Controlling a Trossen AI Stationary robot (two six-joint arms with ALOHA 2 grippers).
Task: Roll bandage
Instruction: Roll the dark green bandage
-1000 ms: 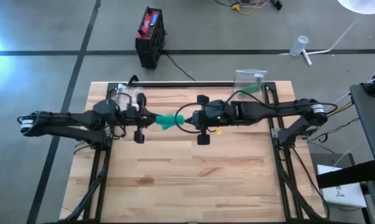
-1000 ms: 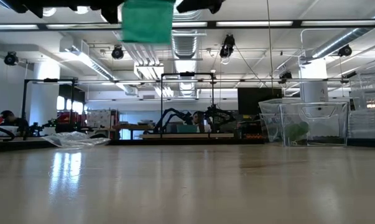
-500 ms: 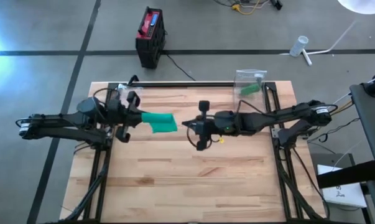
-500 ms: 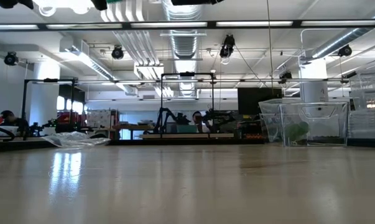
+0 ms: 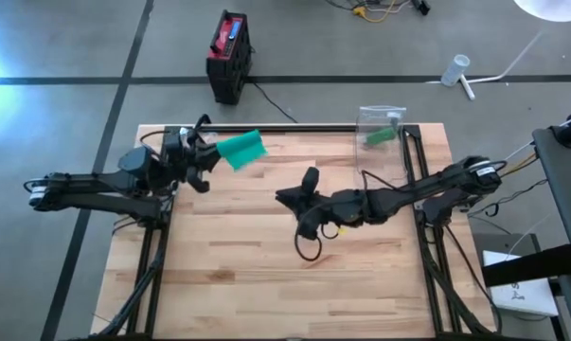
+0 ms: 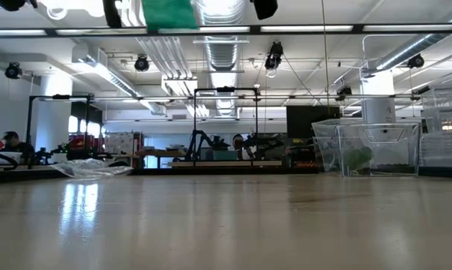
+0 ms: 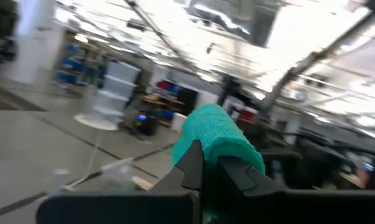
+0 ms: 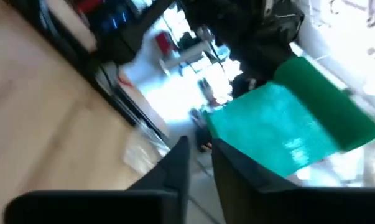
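Note:
The green bandage (image 5: 240, 149) is a short, wide, partly rolled piece held high above the table's far left; it also shows at the top of the low view (image 6: 169, 13). My left gripper (image 5: 212, 152) is shut on it. My right gripper (image 5: 283, 197) hovers over the table's middle, well clear of the bandage. Its fingers stand a narrow gap apart with nothing between them (image 8: 199, 165), and the bandage (image 8: 293, 121) shows beyond them. My left gripper pinches the bandage's near end (image 7: 203, 146) between its two shut fingers. The fingers come from the table's left, pointing a little upward. The bandage curls over the fingertips and sticks out past them, lifted clear of the table.
A clear plastic box (image 5: 380, 128) with something green inside stands at the far right corner. A crumpled clear bag (image 5: 186, 142) lies at the far left, under the left arm. A black bar (image 5: 285, 128) runs along the far edge. The near half of the wooden table (image 5: 285, 284) is bare.
Both grippers met at the bandage over the table's middle a second ago. My left gripper has drawn back toward the far left and risen, rolling its wrist, with the bandage. My right gripper has come away from the bandage and rolled, staying at about the same height.

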